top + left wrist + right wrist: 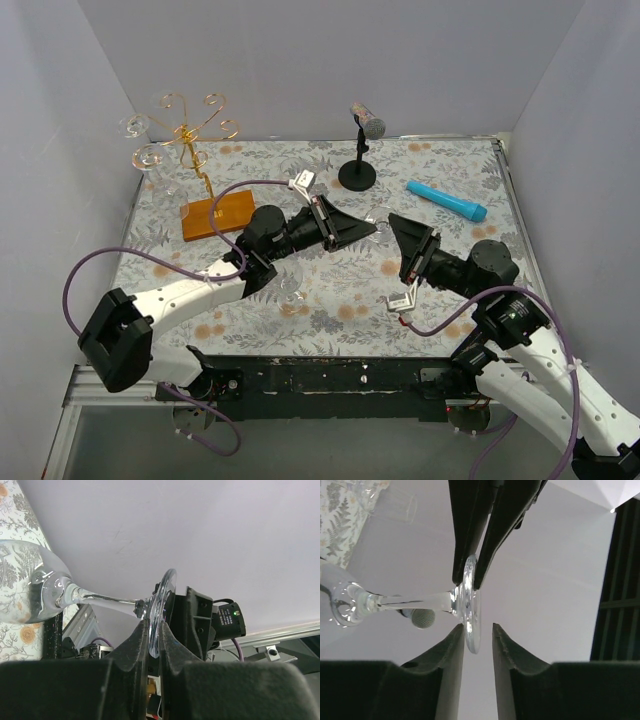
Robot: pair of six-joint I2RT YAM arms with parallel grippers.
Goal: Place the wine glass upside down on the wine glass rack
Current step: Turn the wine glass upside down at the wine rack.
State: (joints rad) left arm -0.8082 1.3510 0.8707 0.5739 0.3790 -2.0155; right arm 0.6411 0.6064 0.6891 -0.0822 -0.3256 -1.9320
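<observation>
glass [45, 587]: likely light, brittle, slick; grip foot [162, 605] | left gripper [155, 632]: pinches foot | right gripper [477, 632]: jaws spread around foot

Plain white walls [330, 60] on 3 sides, floral tbl cloth [450, 170], even light

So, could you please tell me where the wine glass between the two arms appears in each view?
Top external: wine glass near the middle.
Left wrist: wine glass left of centre, lying sideways.
Right wrist: wine glass left of centre, stem level.
Shared landmark: floral table cover, upper left in both wrist views.
</observation>
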